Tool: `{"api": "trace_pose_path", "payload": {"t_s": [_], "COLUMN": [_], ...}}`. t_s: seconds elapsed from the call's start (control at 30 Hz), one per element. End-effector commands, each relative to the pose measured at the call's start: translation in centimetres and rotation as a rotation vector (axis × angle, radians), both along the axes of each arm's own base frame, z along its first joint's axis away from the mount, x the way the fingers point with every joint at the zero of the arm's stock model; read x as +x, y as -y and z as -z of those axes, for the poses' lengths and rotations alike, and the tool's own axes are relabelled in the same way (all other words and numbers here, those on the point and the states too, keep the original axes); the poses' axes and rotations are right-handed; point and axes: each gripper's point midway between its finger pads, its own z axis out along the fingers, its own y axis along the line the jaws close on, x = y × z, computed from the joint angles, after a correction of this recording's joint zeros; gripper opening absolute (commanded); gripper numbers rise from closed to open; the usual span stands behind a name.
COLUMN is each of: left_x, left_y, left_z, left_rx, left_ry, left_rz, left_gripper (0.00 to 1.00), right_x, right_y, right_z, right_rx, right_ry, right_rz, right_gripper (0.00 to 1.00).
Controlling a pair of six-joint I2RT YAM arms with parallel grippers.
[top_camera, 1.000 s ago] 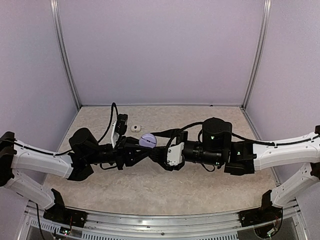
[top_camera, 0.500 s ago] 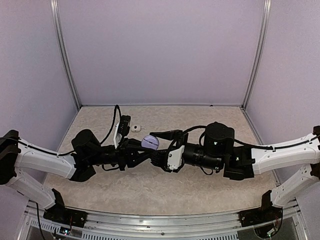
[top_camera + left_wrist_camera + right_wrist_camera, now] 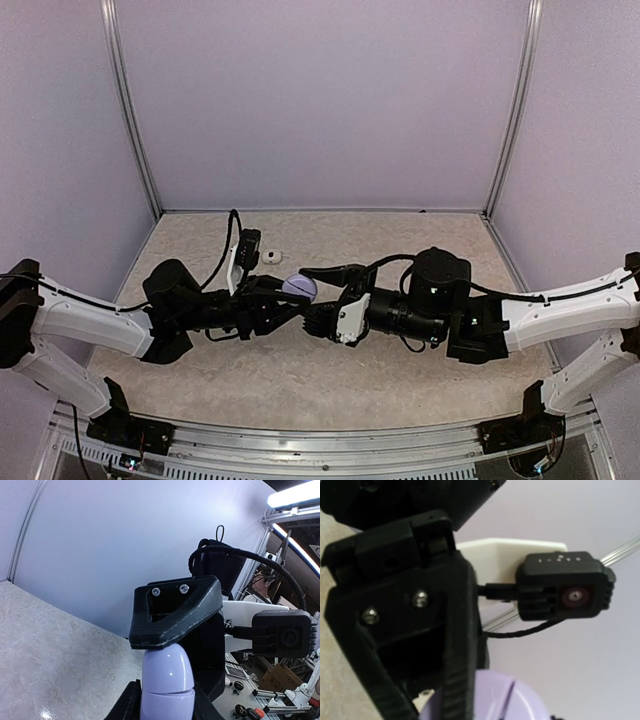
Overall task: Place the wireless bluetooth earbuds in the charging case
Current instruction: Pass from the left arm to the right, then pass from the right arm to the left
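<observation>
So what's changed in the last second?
The right gripper shifted slightly right and towards the front, closer around the case; one finger lies on its top. The left gripper edged right, carrying the case. Left grip slightly wider; small white piece unmoved.

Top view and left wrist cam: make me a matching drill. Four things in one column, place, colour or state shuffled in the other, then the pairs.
Things
1. lilac case
2. small white piece
3. left hand
4. table

Place, colour or state
A. beige and speckled
B. lying on the table behind the arms, touching neither
C. closed, held up off the table
D. gripping the case

Pairs: 1-C, 2-B, 3-D, 4-A
</observation>
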Motion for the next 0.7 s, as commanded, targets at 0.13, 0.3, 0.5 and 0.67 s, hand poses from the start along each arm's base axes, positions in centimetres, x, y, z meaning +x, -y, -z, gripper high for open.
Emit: {"api": "trace_pose_path", "payload": {"t_s": [0.13,0.3,0.5,0.67], "left_x": [-0.24,-0.32,-0.12,-0.11], "left_y": [0.38,0.22,-0.04,-0.29], "left_z": [-0.84,-0.72,-0.54,-0.23], "left_rx": [-0.017,-0.006,0.03,0.053], "left_ry": [0.029,0.052,0.096,0.119], "left_rz": [0.001,-0.008,-0.044,-0.06], "left_gripper": [0.3,0.35,0.4,0.4], "right_x": [-0.37,-0.41,-0.38,-0.36], "right_y": [0.07,0.12,0.27,0.41], "right_z": [-0.83,-0.52,-0.59,-0.59], "right_rx": [0.037,0.026,0.025,0.021], "right_ry": [0.013,0.0,-0.018,-0.033], "right_rz": [-0.002,-0.006,-0.015,-0.022], "right_gripper": [0.5,0.48,0.47,0.47]}}
